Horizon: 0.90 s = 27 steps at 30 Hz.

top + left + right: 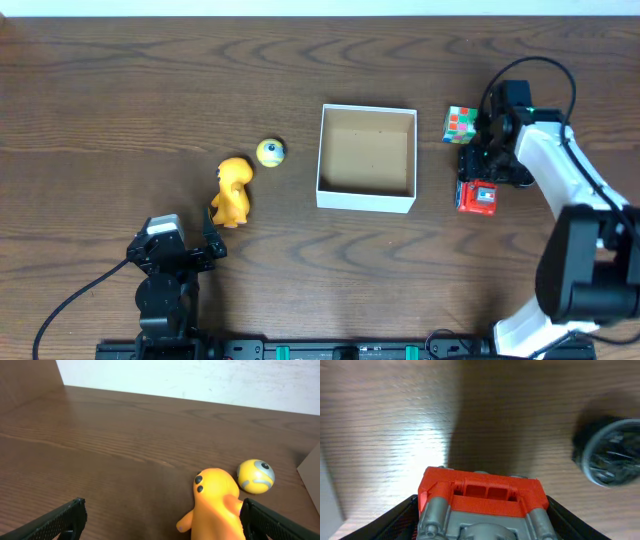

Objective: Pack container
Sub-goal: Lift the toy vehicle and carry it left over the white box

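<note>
Item one, nearest: we are logging the left gripper (162, 510), standing wide open and gripping nothing, facing the yellow figure (217, 505) lying on the table (100, 100). Just beyond the figure, a yellow ball (256, 476) is resting.

Item two, mid-table: the container (365, 201) is sitting between the two toy groups. It is square, shallow and open-topped, with thin white walls and a brown cardboard floor, and it is carrying nothing.

Item three: the right gripper (481, 506) is straddling a red toy (482, 485) just right of the container. It is gripping the toy.

Farthest, a colour cube (459, 124) is waiting.

We are judging packing barely begun: four toys outside, none in.
</note>
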Available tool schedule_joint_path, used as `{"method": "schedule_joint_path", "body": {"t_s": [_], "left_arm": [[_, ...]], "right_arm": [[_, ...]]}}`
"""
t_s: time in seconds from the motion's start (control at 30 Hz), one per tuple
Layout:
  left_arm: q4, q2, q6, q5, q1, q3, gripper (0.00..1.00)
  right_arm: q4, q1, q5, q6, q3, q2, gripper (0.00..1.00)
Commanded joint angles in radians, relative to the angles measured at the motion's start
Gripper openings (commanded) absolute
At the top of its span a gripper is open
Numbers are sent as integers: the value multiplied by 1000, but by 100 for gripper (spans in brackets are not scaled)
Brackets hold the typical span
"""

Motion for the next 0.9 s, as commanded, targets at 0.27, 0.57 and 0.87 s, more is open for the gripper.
{"method": "schedule_joint_path", "body": {"t_s": [0.27, 0.57, 0.87], "left_arm": [[-5, -6, 17, -8, 6, -25, 98], [-5, -6, 17, -8, 6, -25, 98], [-5, -6, 17, -8, 6, -25, 98]], "right_arm": [[-1, 208, 2, 95, 14, -285, 58], [56, 329, 2, 190, 15, -455, 53], [194, 493, 71, 361, 14, -402, 51]]}}
